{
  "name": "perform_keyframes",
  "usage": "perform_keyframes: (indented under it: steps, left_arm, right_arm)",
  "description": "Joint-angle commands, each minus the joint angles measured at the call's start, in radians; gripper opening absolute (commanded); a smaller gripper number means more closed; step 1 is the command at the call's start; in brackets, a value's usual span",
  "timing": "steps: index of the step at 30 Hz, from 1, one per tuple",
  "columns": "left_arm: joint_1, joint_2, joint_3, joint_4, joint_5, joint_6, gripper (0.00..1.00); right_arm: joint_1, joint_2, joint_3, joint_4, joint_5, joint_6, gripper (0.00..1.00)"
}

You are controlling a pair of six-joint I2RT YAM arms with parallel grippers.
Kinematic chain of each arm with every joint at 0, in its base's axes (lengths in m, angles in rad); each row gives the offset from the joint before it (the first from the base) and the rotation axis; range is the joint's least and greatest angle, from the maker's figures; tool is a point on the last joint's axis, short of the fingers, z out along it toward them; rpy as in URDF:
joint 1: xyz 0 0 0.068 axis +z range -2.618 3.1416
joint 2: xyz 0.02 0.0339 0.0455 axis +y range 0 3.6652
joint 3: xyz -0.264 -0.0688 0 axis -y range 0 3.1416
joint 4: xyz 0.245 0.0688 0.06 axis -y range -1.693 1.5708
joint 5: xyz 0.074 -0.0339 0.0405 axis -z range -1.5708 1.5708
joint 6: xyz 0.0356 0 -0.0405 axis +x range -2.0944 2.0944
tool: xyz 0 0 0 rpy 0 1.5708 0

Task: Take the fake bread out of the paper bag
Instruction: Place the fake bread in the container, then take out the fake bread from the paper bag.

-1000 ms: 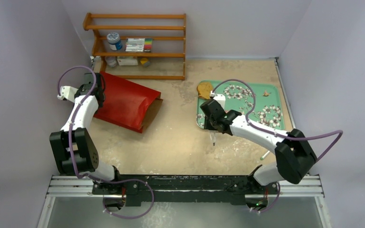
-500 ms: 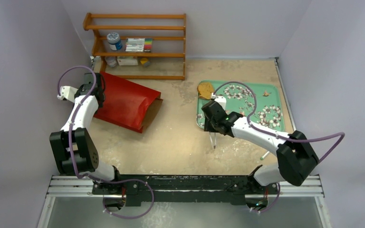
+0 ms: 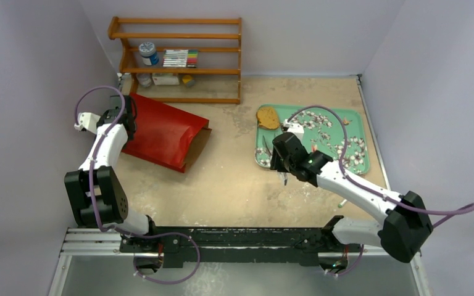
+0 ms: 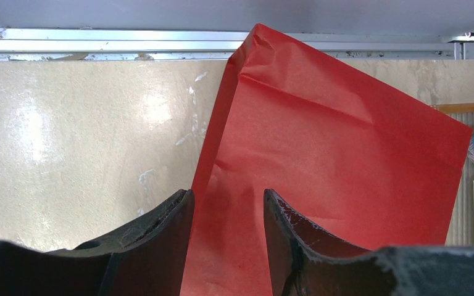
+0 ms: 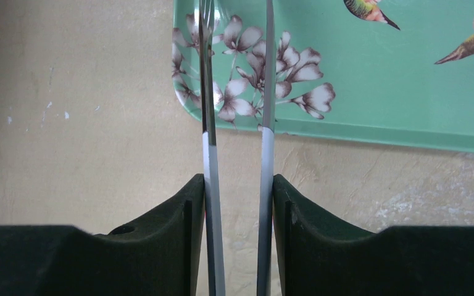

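The red paper bag (image 3: 160,131) lies on its side at the left, its brown mouth facing right. My left gripper (image 3: 123,117) is at its closed far end, and in the left wrist view the fingers (image 4: 160,228) stand part open over the red paper (image 4: 321,135). One round brown bread slice (image 3: 266,117) lies on the green tray (image 3: 345,117). The other breads are hidden. My right gripper (image 3: 282,161) is shut on metal tongs (image 5: 207,92), whose empty tips reach over the tray's near left corner (image 5: 376,80).
A wooden shelf (image 3: 179,58) with a jar, markers and small boxes stands at the back. Grey walls close in the left and right sides. A small white stick (image 3: 342,201) lies on the table near the right arm.
The right arm has swung to the right and its gripper has shifted slightly right, turning the tongs toward the tray. The left arm, the bag and the bread slice have not moved.
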Motion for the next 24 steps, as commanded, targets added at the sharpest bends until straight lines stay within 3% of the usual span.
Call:
perform_keyframes:
  steps: [1, 12, 24]
  left_arm:
    - [-0.004, -0.021, 0.04, -0.011, -0.035, -0.034, 0.45]
    - [0.003, 0.009, 0.091, -0.04, -0.064, -0.037, 0.46]
    - [0.047, 0.083, 0.203, -0.141, -0.085, -0.037, 0.48]
  right_arm:
    - [0.017, -0.077, -0.009, -0.026, 0.007, 0.013, 0.42]
    - [0.131, -0.152, 0.028, -0.024, 0.016, -0.026, 0.42]
    - [0.182, -0.005, 0.075, 0.302, -0.196, -0.224, 0.43]
